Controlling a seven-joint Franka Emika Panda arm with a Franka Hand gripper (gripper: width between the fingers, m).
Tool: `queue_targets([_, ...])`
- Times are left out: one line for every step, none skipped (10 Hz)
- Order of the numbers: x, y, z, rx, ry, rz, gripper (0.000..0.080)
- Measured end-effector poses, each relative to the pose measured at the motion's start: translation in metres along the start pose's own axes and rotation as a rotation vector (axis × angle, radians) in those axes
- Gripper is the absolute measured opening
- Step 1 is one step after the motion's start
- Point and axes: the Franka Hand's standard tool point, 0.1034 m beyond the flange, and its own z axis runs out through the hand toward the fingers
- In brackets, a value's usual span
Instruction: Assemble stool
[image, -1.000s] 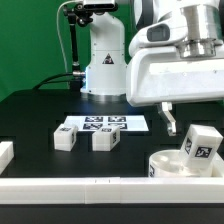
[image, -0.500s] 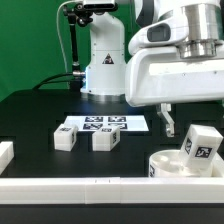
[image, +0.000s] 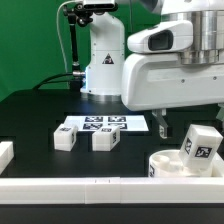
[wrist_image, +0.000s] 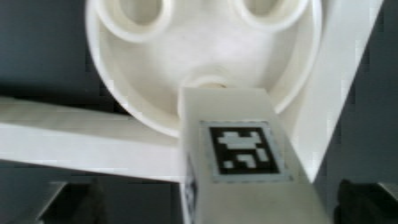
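The gripper (wrist_image: 222, 205) hangs over the seat with its jaws spread wide and nothing pinched between them. In the wrist view the two dark fingers (wrist_image: 75, 202) sit out at either edge. There is a clear gap from each one to the white leg (wrist_image: 235, 140), which runs straight down the middle. So the leg is between the jaws, touched by neither. Its tagged face, a black-and-white square, looks right up at the camera.

Past the fingertips, at the leg's far end, is the seat (wrist_image: 151, 75), round and white, with two oval hollows showing. The leg meets the seat at a third hollow, nearer the jaws than those two. Whether it is locked in, I can't tell.

Over to the exterior view. The seat (image: 165, 168) lies on the black table (image: 40, 115) beneath the gripper. The leg (image: 200, 144) stands up out of it, leaning a little, with its tag facing the camera. One dark finger (image: 165, 123) hangs near the leg, on the exterior view's left of it and not touching. The other finger is hidden.

Well away from the jaws, a second leg (image: 66, 139) and a third leg (image: 104, 140) lie side by side on the table. They are just in front of the marker board (image: 103, 124). A long white border bar (image: 80, 186) runs along the table's near edge, just beside the seat. In the wrist view it shows as a white strip (wrist_image: 54, 125) crossing below the jaws.
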Motion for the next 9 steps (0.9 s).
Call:
queue_targets([-0.0027, -0.0029, 0.0001, 0.005, -0.073, 0.0, 0.0649])
queue_targets([0.0039, -0.0051, -0.0003, 0.005, -0.065, -0.003, 0.0649])
queue_targets([0.005, -0.0068, 0.0008, 0.005, -0.06, -0.006, 0.0649])
queue_targets([0.0046, -0.0078, 0.0019, 0.005, -0.061, -0.007, 0.0649])
queue_targets([0.0043, -0.0092, 0.0029, 0.006, -0.062, -0.009, 0.0649])
queue_targets([0.0044, -0.0096, 0.0033, 0.006, -0.061, -0.012, 0.0649])
queue_targets([0.0044, -0.0088, 0.0032, 0.006, -0.061, -0.013, 0.0623])
queue_targets([0.0044, -0.0089, 0.0032, 0.006, -0.061, -0.013, 0.0623])
queue_targets([0.0044, -0.0088, 0.0032, 0.006, -0.061, -0.013, 0.0447])
